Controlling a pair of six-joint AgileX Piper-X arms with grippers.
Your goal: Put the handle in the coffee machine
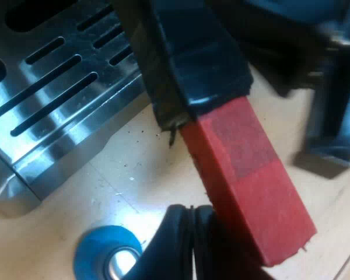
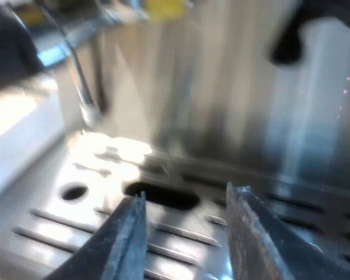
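The holder's dark handle with its red end runs slantwise close to the left wrist camera, above the wooden table. My left gripper is shut on it, one black finger pressing against the red part. The metal basket end of the holder is hidden. The espresso machine's slotted steel drip tray lies just beyond the handle. My right gripper hangs open over the drip tray, facing the machine's shiny front, with nothing between its fingers.
A blue tamper stands on the wooden table near the drip tray's corner. A steam wand hangs down at the machine's front. A dark part juts out higher on the machine. A dark object stands beyond the handle.
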